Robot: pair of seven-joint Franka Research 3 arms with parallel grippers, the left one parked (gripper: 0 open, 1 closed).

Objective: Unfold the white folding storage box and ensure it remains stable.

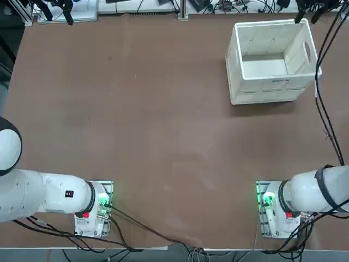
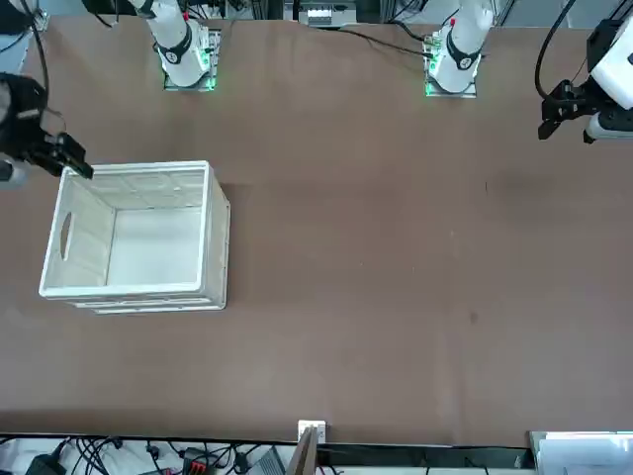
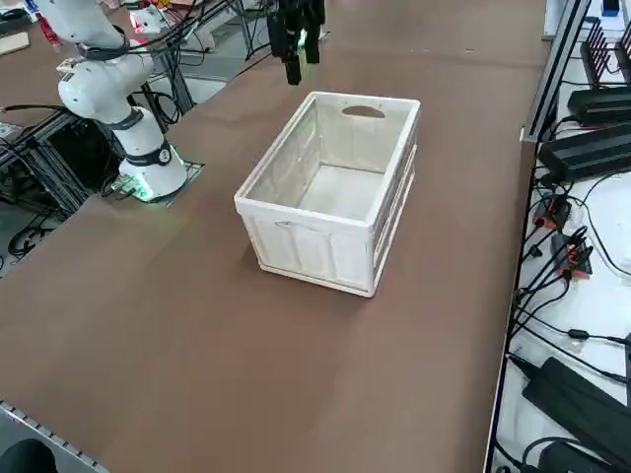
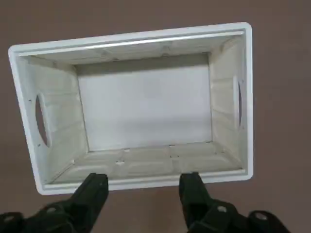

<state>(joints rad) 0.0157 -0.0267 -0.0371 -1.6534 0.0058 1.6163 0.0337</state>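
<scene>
The white folding storage box (image 1: 271,61) stands unfolded as a tall open crate at the far right of the table, all walls upright, with oval handle cut-outs in its short ends. It also shows in the front view (image 2: 138,237), the side view (image 3: 335,192) and the wrist view (image 4: 141,102). My right gripper (image 4: 143,182) hangs above the box, over the rim of one long wall. Its black fingers (image 4: 95,187) are open, with nothing between them and no contact with the rim. The same gripper (image 2: 64,156) (image 3: 303,57) sits near a box corner.
Cables and black power bricks (image 3: 587,148) lie on a ledge beside the table's edge past the box. A black cable (image 1: 323,103) runs along the table's right side to my arm. The right arm's base (image 1: 272,210) is bolted at the near edge.
</scene>
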